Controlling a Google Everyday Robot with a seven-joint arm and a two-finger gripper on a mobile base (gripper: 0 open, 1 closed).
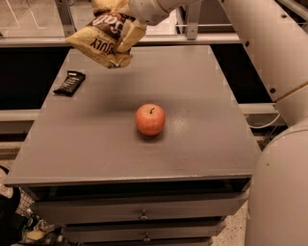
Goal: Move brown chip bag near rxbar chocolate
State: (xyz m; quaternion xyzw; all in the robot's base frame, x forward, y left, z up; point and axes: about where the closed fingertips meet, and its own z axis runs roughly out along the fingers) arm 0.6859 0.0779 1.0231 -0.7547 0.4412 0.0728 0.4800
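The gripper (131,17), at 12 o'clock over the table (202,158), is clamped on the brown chip bag (101,38), held aloft at 1 o'clock from the rxbar chocolate (70,82). 1 apple (150,119) sits mid-table.

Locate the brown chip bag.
Upper left of the camera view: the brown chip bag hangs from the gripper over the table, above and right of the rxbar chocolate.
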